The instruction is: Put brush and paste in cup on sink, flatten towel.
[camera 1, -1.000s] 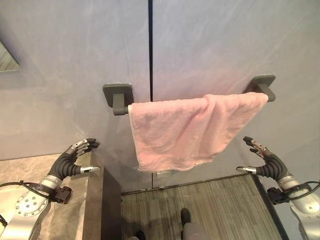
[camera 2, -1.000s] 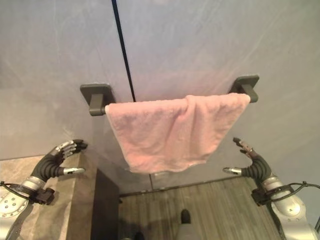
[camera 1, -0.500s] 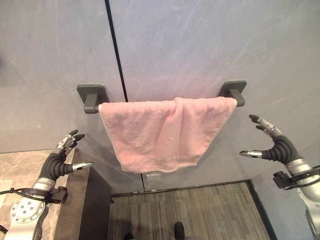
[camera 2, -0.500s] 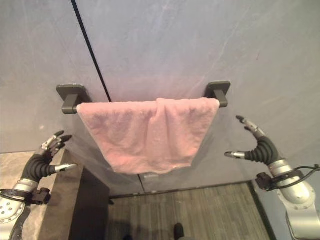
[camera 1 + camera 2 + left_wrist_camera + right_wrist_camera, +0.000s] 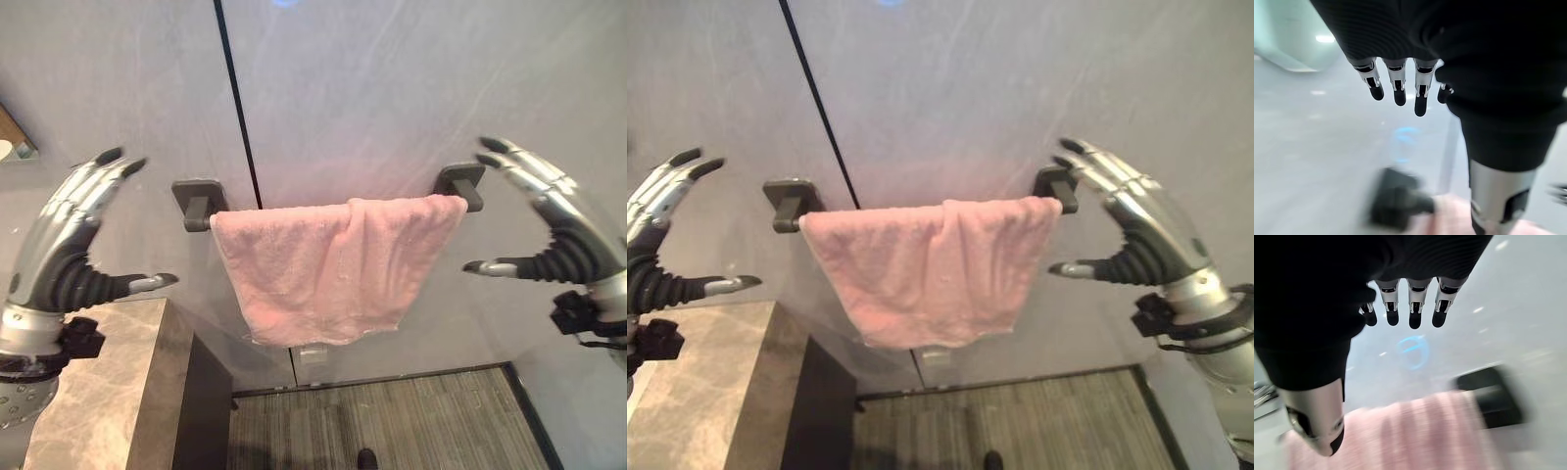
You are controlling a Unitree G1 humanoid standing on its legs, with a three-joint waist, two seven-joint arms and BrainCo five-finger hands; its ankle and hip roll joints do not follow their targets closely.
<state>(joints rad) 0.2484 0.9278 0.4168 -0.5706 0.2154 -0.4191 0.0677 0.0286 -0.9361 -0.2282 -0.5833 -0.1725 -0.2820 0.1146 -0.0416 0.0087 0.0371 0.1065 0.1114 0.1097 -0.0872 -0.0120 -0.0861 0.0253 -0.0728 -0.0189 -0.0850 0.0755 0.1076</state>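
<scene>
A pink towel (image 5: 331,269) hangs spread and lightly creased over a dark wall rail (image 5: 199,203), with a small fold near the middle of its top edge. My left hand (image 5: 61,245) is raised to the left of the rail, fingers straight, holding nothing. On the other side my right hand (image 5: 553,227) is up by the right bracket, also open and clear of the cloth. The towel (image 5: 1415,431) and bracket (image 5: 1491,396) show past the right hand's fingers (image 5: 1413,303); the left bracket (image 5: 1396,200) shows past the left hand's fingers (image 5: 1398,81).
A marble counter (image 5: 103,392) with a dark side panel stands at lower left. Grey wall panels with a vertical black seam (image 5: 240,117) are behind the rail. Striped flooring (image 5: 392,426) lies below.
Both hands have risen from low at the sides to rail height, closer to the towel's ends. The camera view has shifted slightly too.
</scene>
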